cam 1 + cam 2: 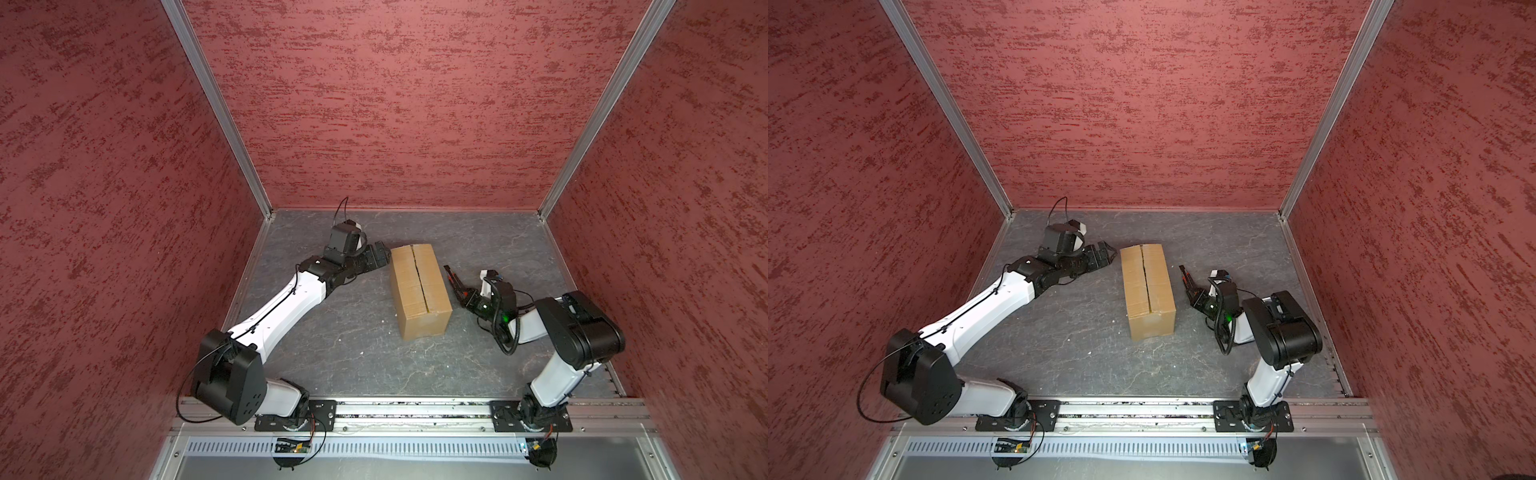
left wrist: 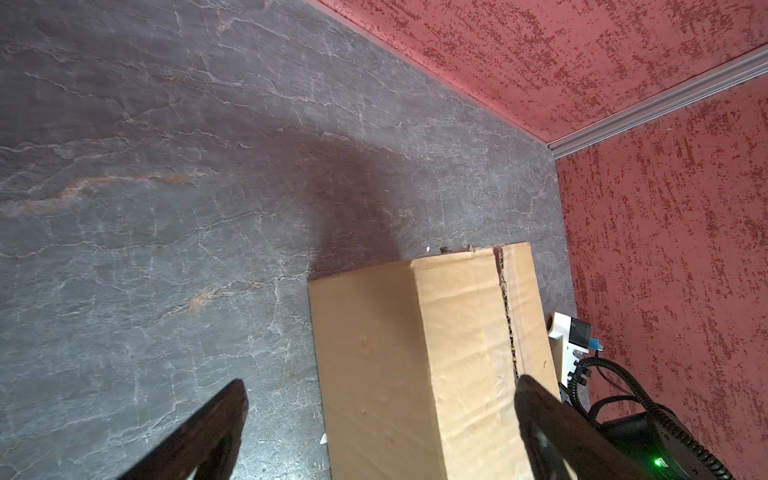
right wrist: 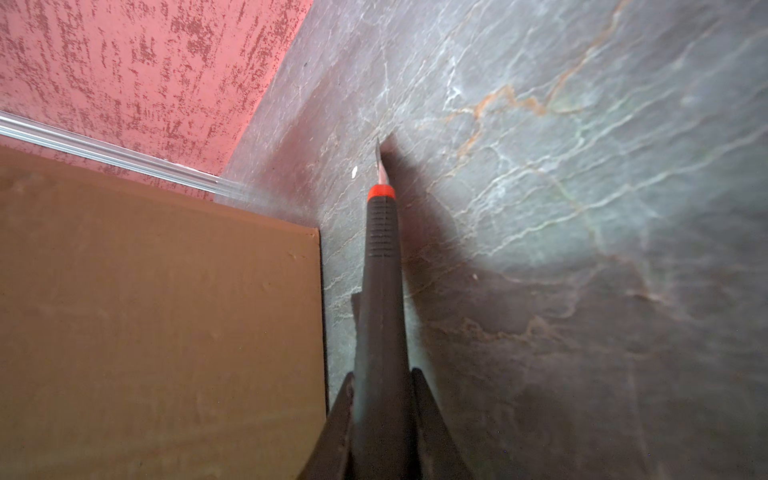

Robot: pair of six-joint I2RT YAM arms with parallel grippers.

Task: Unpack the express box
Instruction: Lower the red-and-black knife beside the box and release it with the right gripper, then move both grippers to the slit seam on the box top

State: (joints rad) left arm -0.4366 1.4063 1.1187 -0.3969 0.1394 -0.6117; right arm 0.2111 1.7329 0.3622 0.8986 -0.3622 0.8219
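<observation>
**Express box closed on table; knife held beside it**

The express box (image 1: pixel 419 286) (image 1: pixel 1147 286) was found standing on the grey table (image 1: pixel 357 349) near its middle, long axis running from the near edge towards the back wall; the top flaps were lying down, with the centre seam (image 1: pixel 419 282) seen as a dark ragged line along the full length.

The left gripper (image 1: pixel 380 254) (image 2: pixel 382 384) was recorded at the far left corner of the box; its fingers (image 2: pixel 216 415) were spread wide, nothing between them; in the left wrist view one finger was seen over the table and the other over the box top by the seam; contact with the cardboard could not be told.

The right gripper (image 1: pixel 457 286) (image 3: pixel 382 376) was placed just beside the right long side of the box; its fingers were pinched on the black handle of the utility knife (image 3: pixel 380 257) (image 1: pixel 449 272); the blade (image 3: pixel 380 164) was extended past the red collar, pointed away from the gripper along the box side and low over the table; whether the tip touched the table could not be told.
</observation>
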